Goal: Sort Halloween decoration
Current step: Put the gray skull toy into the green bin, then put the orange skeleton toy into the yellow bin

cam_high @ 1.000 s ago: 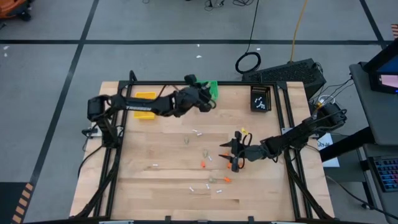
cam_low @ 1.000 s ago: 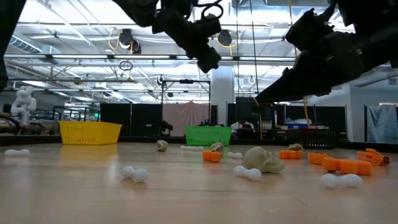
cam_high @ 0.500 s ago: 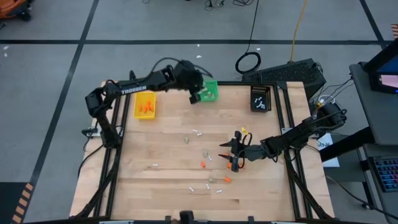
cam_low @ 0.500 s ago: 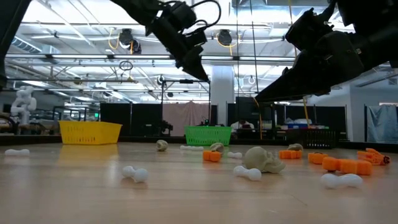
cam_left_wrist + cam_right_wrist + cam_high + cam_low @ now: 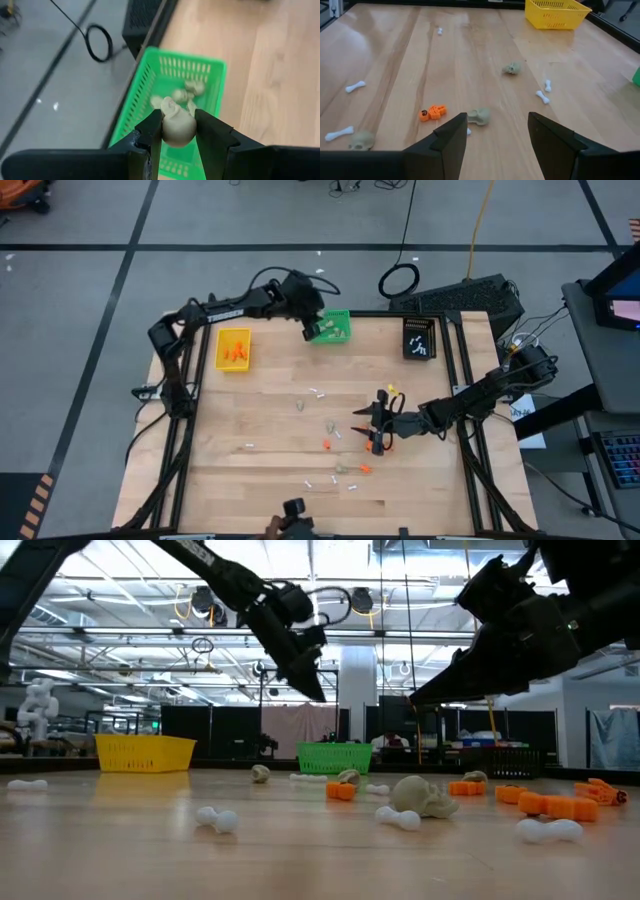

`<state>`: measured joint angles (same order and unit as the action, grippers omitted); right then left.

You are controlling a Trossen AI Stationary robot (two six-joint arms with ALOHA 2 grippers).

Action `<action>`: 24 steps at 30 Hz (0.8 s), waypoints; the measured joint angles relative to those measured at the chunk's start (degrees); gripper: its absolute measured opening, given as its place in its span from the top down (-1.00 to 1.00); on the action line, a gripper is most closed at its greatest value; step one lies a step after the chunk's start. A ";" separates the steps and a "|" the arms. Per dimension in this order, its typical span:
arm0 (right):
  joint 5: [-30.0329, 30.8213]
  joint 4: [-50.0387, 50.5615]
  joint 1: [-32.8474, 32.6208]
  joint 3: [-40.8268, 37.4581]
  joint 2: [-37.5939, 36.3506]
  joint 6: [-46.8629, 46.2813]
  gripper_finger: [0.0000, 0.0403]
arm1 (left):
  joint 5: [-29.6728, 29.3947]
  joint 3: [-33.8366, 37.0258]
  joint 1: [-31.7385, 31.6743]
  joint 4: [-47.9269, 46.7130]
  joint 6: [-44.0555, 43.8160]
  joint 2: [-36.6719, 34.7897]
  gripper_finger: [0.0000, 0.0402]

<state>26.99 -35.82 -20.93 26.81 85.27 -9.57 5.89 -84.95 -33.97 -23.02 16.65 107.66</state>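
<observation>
My left gripper (image 5: 312, 331) hangs over the green bin (image 5: 333, 328) at the table's far edge, shut on a beige-grey rounded lump (image 5: 177, 129). Several more such lumps (image 5: 184, 93) lie in the green bin (image 5: 150, 90). Loose decoration pieces lie on the table's middle: white sticks (image 5: 316, 392), beige lumps (image 5: 300, 406) and orange bits (image 5: 326, 444). My right gripper (image 5: 372, 430) stands open low over the table's right middle. A beige lump (image 5: 479, 116) and an orange bit (image 5: 432, 112) lie on the wood ahead of its fingers. My left gripper pinches the beige lump's two opposite sides (image 5: 165, 127) between its two fingers. The fingers slant down from the table's left toward the green bin. The lump is lifted clear, above the bin's open top.
A yellow bin (image 5: 233, 348) with orange bits stands at the far left. A black bin (image 5: 420, 338) with white sticks stands at the far right. Bare wood lies along the near left part of the table (image 5: 230, 490).
My left arm has swung away from above the yellow bin toward the table's far edge. Its gripper has rolled and tipped downward over the green bin, still shut on the beige lump.
</observation>
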 joint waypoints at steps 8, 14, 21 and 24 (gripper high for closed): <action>-0.01 0.19 0.24 0.00 0.00 -0.02 0.03 | -2.95 0.00 0.35 -0.89 -4.44 4.39 0.48; -0.01 0.40 0.24 0.00 0.00 -0.16 0.03 | -3.33 0.00 0.30 -1.64 -7.34 6.41 0.26; -0.01 0.49 0.22 0.00 0.00 -0.19 0.03 | -6.24 0.11 0.92 -3.58 -4.30 4.21 -0.14; -0.03 0.53 0.22 0.00 0.00 -0.19 0.03 | -6.35 0.09 1.65 -6.74 -4.29 -0.17 -0.17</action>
<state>26.96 -35.29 -20.71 26.81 85.27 -9.76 -0.46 -84.86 -32.32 -29.76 12.36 107.49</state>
